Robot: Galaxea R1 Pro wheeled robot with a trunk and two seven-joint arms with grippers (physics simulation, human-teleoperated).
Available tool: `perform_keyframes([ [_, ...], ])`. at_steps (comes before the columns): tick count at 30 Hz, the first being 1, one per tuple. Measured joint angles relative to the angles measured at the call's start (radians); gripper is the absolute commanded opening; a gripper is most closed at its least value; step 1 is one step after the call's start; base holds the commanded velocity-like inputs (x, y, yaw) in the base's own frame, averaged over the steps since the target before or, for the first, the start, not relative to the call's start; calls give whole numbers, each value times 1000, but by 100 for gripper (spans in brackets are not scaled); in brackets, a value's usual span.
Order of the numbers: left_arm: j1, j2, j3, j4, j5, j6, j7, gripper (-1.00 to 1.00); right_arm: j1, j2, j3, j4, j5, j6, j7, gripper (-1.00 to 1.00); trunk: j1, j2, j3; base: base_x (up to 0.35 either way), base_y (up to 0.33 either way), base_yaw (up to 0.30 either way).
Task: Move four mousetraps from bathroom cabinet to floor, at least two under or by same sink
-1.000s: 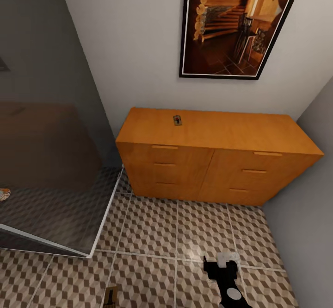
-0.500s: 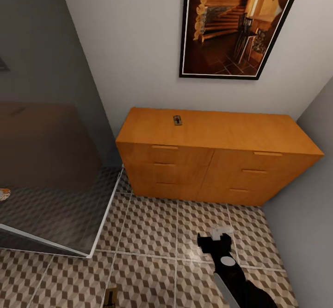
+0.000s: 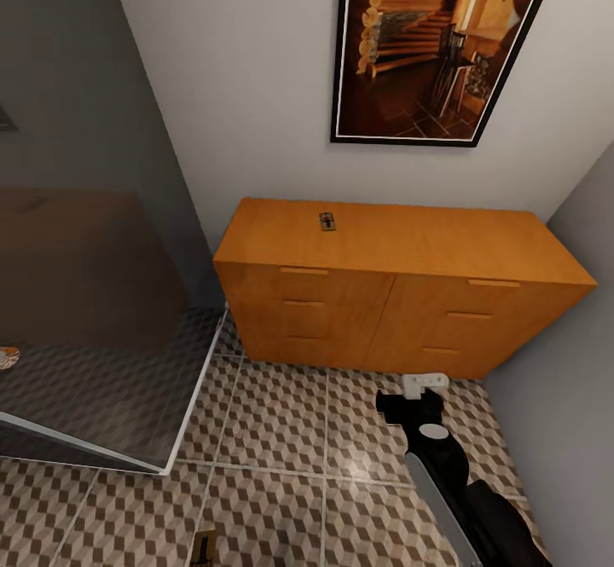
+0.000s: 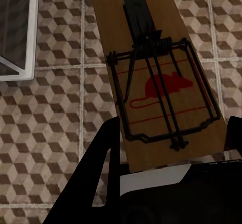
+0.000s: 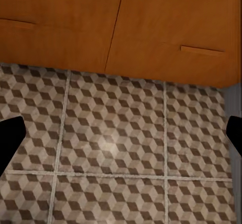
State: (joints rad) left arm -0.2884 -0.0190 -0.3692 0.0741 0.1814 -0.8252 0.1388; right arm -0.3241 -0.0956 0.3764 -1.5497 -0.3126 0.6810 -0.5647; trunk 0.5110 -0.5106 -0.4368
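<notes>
The tiled bathroom floor (image 3: 281,431), printed with a brown, beige and white cube pattern between pale grout lines, is seen across the lower part of the head view. Against the far white wall stands the wide, low orange-brown wooden cabinet (image 3: 401,294) with slim wooden drawer handles, its drawer fronts shut. A large dark-framed picture of a log interior (image 3: 435,38) is hung on the wall above it. A grey glass panel with a white frame (image 3: 85,294) is set at the left.

The right gripper (image 3: 424,385) is held low over the tiles just in front of the cabinet's right half; in the right wrist view its dark fingertips (image 5: 10,135) are seen far apart at the two edges, with nothing between them.

One small flat brown wooden mousetrap with dark metal parts (image 3: 327,222) is laid on the cabinet top, near its left rear. A second mousetrap, printed with a red mouse (image 4: 159,80), is clamped at its near end by the left gripper (image 4: 171,168) above the tiles. The small brown object (image 3: 205,547) at the head view's lower edge is this second mousetrap.
</notes>
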Motion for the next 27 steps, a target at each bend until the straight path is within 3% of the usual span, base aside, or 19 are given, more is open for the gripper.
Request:
perform_keyframes([
  [10,0,0,0,0,1,1,0,-100,-177,0,-61,-19,1,174,-3,100,0,0,0,0,0,0],
  [15,0,0,1,0,0,3,0,-100,-265,2,-71,-26,1,257,-3,100,0,0,0,0,0,0],
  [27,0,-10,0,0,-1,9,0,-100,-461,23,-73,-19,2,299,-5,100,0,0,0,0,0,0],
])
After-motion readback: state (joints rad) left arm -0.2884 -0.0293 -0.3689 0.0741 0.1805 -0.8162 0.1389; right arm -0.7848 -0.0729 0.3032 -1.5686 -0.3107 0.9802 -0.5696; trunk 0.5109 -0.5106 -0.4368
